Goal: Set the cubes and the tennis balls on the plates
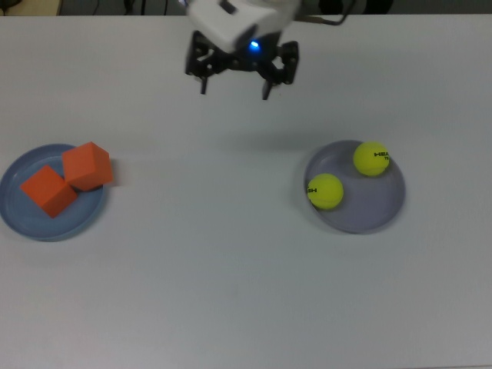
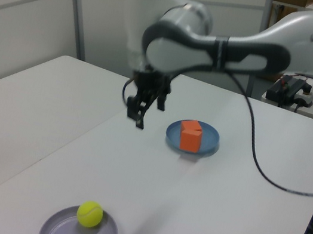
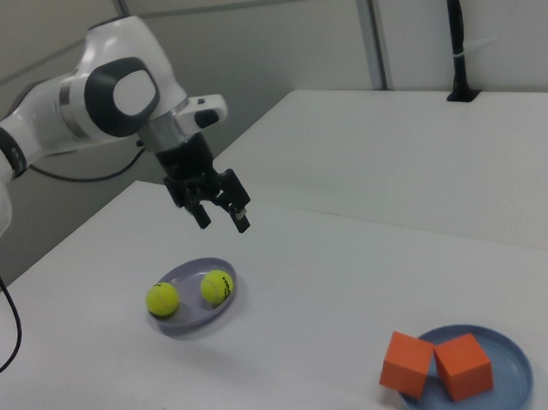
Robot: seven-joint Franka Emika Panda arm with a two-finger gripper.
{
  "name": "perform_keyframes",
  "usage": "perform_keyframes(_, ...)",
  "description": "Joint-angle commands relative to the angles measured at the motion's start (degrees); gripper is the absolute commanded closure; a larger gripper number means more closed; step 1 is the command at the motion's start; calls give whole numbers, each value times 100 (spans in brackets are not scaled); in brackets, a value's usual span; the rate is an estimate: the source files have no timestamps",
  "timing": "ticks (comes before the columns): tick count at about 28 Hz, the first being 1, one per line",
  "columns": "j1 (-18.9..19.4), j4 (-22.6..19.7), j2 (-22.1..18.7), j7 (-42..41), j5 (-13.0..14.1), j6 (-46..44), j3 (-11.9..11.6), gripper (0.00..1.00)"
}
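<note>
Two orange cubes (image 1: pixel 49 191) (image 1: pixel 87 166) rest on the light blue plate (image 1: pixel 46 234) at the top view's left. Both tennis balls (image 1: pixel 325 191) (image 1: pixel 372 158) lie on the lavender plate (image 1: pixel 369 211) at the top view's right. My gripper (image 1: pixel 234 86) hangs open and empty above the table's far middle, well away from both plates. In the right view the gripper (image 3: pixel 223 221) hovers above and behind the balls (image 3: pixel 162 298) (image 3: pixel 216 286), and the cubes (image 3: pixel 406 364) (image 3: pixel 462 367) sit on the blue plate (image 3: pixel 518 385). From the left view, the gripper (image 2: pixel 139 114) is to the left of the cube (image 2: pixel 190 135).
The white table stretches bare between the two plates. A black cable (image 2: pixel 257 165) trails from the arm over the table's edge in the left view. A dark post (image 3: pixel 454 29) stands on a neighbouring table in the right view.
</note>
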Motion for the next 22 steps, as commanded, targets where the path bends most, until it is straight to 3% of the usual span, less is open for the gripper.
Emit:
perform_keyframes(1,-296,-75,-459,-115,599,-260,-185,0)
perform_keyframes(3,-524,-32,-617,-263,652,-392,-185,0)
perform_keyframes(7,-569,30,-680,-396,556,-542,-194,0)
perform_keyframes(14,-525,39,-680,-730,608,-780,-747,0)
perform_keyframes(22,-824,13,-794,-722,626,-780,-836,0)
